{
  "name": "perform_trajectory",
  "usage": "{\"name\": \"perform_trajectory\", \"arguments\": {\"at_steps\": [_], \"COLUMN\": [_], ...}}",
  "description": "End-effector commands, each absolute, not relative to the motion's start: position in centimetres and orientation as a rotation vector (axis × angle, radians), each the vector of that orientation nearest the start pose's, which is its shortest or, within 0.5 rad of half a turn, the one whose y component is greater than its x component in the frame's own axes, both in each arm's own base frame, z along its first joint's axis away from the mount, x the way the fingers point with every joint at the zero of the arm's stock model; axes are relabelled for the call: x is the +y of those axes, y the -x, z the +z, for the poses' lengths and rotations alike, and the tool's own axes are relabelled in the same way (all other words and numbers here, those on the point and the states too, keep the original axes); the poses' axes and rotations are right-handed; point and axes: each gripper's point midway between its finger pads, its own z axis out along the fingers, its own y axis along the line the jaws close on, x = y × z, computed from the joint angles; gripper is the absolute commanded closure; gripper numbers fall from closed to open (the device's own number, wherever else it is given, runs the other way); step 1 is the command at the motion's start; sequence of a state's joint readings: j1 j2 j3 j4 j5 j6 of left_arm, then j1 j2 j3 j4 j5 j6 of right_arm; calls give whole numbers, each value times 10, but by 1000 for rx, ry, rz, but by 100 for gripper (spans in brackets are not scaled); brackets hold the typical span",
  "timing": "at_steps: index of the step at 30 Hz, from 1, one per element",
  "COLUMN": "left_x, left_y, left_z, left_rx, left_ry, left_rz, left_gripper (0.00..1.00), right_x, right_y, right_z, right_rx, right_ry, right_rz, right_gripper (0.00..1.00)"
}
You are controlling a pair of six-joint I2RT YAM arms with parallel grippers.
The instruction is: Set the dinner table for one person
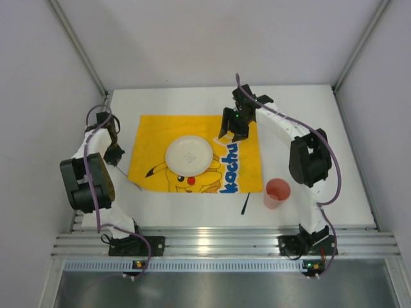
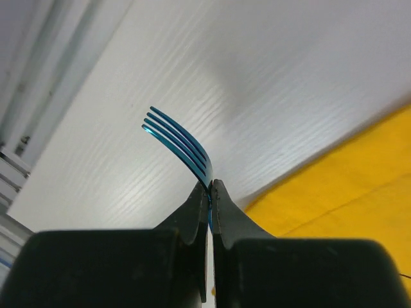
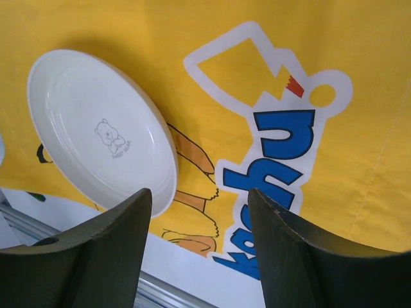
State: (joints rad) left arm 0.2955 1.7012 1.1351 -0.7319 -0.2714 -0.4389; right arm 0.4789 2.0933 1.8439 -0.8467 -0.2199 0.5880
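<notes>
The white dinner table (image 1: 308,109) carries a yellow Pikachu-print cloth (image 1: 244,128) with a white plate (image 1: 188,155) on its middle. My left gripper (image 1: 114,153) hangs over the table just left of the cloth. In the left wrist view it (image 2: 209,186) is shut on the neck of a blue fork (image 2: 180,142), tines sticking out past the fingertips above the bare table (image 2: 192,64). My right gripper (image 1: 232,131) is open and empty above the cloth, right of the plate. In the right wrist view it (image 3: 199,196) hovers over the cloth (image 3: 359,96) beside the plate (image 3: 103,128).
A red cup (image 1: 277,192) stands on the table off the cloth's near right corner. A dark thin utensil (image 1: 245,204) lies just left of it. The ribbed aluminium rail (image 1: 225,244) runs along the near edge. Grey walls enclose the table on three sides.
</notes>
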Motion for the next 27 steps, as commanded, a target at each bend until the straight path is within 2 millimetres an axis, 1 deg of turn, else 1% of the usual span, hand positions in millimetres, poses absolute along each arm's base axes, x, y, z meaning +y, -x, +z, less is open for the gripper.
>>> {"name": "perform_trajectory", "arguments": {"at_steps": [1,2,3,4,5,6,7,8,9,10,11,12,13,14,15,16,17,21,22,24,25,27], "left_x": [135,125,119,101,89,84,57,49,41,30,24,19,12,9,6,2,3,5,4,3,1,-5], "left_y": [-330,-338,-350,-360,-374,-381,-391,-398,-407,-410,-416,-423,-426,-429,-432,-433,-433,-436,-439,-443,-444,-446], "left_z": [103,108,118,122,129,135,137,130,140,145,137,144,147,140,141,135,127,104,95,89,86,72], "left_rx": [2517,2521,2505,2521,2507,2495,2498,2519,2509,2498,2517,2506,2479,2489,2485,2495,2508,2529,2540,2533,2537,2545], "left_ry": [894,839,789,693,624,556,446,389,340,274,227,168,115,77,62,48,35,-15,-26,-45,-58,-100], "left_rz": [598,591,572,557,557,607,603,643,673,749,794,814,879,914,920,918,945,1008,1010,1044,1045,1082], "left_gripper": [100,100,100,100,100,100,100,100,100,100,100,100,100,100,100,100,100,100,100,100,100,100], "right_x": [285,286,286,285,281,279,276,269,267,262,254,248,244,235,230,225,219,201,198,191,188,182], "right_y": [-404,-403,-400,-398,-392,-391,-389,-381,-378,-375,-364,-362,-358,-346,-345,-342,-332,-324,-322,-322,-322,-324], "right_z": [132,134,137,140,143,145,147,148,149,150,149,151,152,149,150,148,146,146,148,150,151,156], "right_rx": [2705,2697,2682,2674,2669,2659,2651,2652,2641,2635,2639,2623,2614,2617,2601,2598,2602,2583,2579,2573,2575,2567], "right_ry": [-115,-118,-120,-124,-128,-131,-132,-140,-146,-159,-177,-196,-210,-234,-254,-271,-290,-329,-336,-341,-346,-346], "right_rz": [738,755,775,780,781,780,776,770,773,774,771,778,781,779,790,790,791,792,790,782,778,772], "right_gripper": [38,38,38,38,38,38,38,38,38,38,38,38,38,38,38,38,38,38,38,37,37,38]}}
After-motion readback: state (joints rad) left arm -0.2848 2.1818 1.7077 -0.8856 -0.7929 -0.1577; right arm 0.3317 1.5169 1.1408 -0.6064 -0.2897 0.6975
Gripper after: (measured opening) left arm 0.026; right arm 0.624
